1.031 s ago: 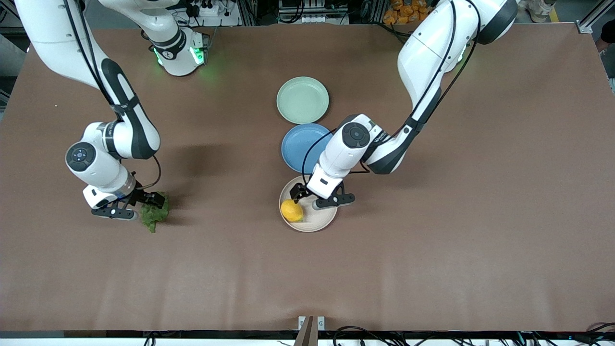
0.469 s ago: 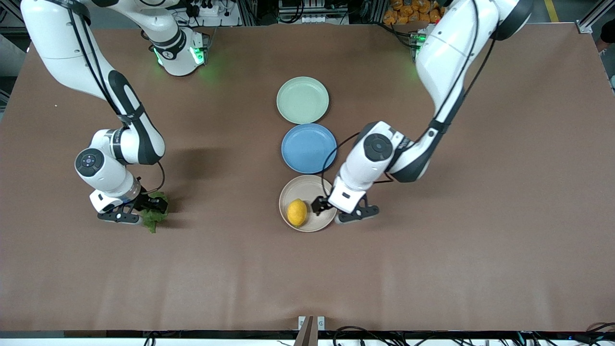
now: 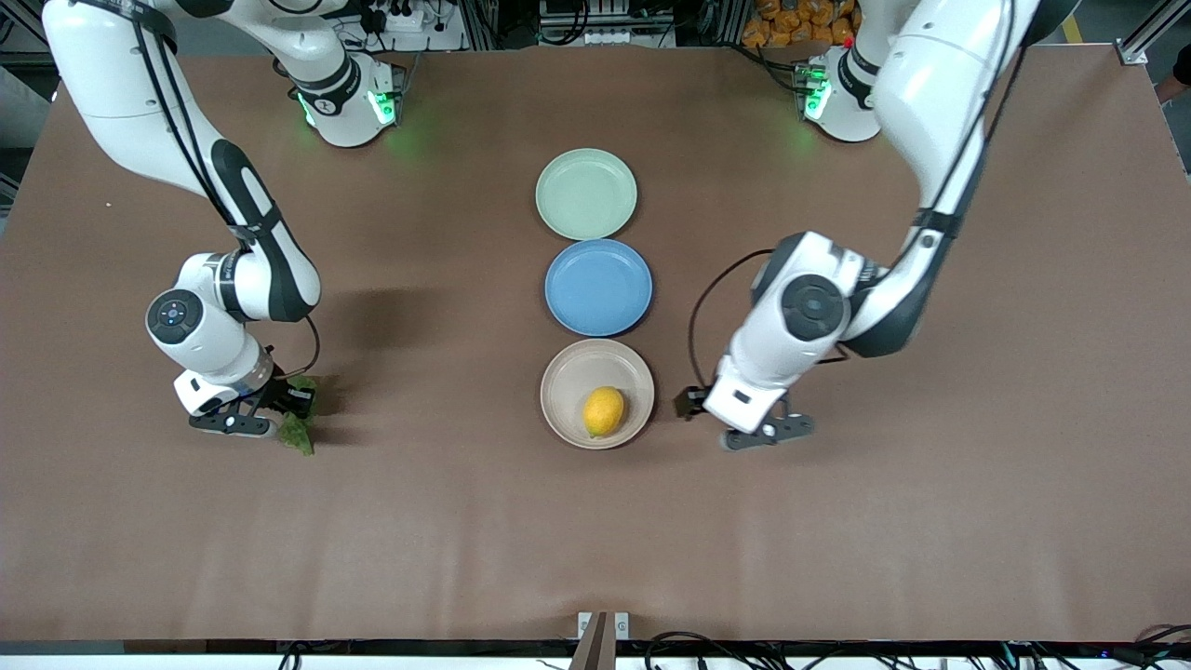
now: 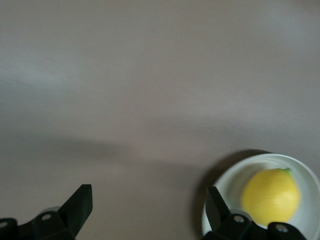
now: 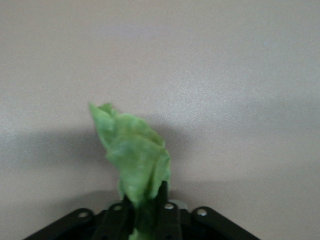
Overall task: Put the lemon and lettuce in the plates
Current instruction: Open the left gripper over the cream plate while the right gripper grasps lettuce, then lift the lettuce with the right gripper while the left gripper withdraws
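On the cream plate (image 3: 569, 423) nearest the camera our lemon (image 3: 603, 410) already lies; our left gripper (image 3: 740, 421) hangs spread beside that plate; our right gripper (image 3: 265, 412) pinches the lettuce (image 3: 299, 434) at the right arm's end; the mint plate (image 3: 586, 194) awaits it.

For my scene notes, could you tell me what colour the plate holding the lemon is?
Cream-white; the plate under the lemon shows best in the front view.

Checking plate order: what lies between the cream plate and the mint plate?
The blue plate, between cream plate and mint plate, front view.
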Controlling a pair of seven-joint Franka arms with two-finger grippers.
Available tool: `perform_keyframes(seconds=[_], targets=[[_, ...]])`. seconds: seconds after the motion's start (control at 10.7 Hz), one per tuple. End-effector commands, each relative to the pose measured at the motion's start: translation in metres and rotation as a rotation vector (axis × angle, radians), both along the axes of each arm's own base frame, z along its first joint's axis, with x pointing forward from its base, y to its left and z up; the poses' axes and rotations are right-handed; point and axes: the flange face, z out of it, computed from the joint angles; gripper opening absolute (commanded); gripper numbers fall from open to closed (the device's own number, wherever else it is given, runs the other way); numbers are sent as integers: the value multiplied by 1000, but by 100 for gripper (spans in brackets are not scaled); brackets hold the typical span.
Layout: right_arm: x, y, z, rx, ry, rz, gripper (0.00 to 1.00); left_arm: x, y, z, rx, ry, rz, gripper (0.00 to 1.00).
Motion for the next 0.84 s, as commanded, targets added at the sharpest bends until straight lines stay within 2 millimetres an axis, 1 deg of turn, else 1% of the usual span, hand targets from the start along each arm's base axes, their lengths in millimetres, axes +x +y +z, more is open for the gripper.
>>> perform_keyframes(seconds=[0.0, 0.09, 0.19, 0.28, 0.38, 0.47, 0.56, 0.66, 0.75], targets=[[7, 2, 16, -2, -14, 9, 0, -3, 62, 17, 73, 32, -17, 100], [7, 1, 26, -3, 7, 7, 0, -1, 77, 25, 79, 27, -14, 100], [8, 2, 38, -1, 32, 5, 0, 5, 94, 31, 82, 28, 2, 100], [7, 3, 48, 2, 58, -3, 0, 10, 107, 42, 82, 10, -5, 100], [6, 7, 58, 11, 70, -4, 0, 12, 114, 52, 84, -6, -13, 100], [6, 16, 69, 21, 79, 3, 0, 13, 117, 63, 83, -21, -10, 100], [4, 22, 80, 26, 94, -10, 0, 14, 125, 75, 83, -38, -3, 100], [5, 32, 91, 29, 100, -18, 0, 11, 127, 81, 92, -28, -2, 100], [2, 36, 97, 36, 118, -53, 0, 7, 128, 82, 108, 4, -10, 100]])
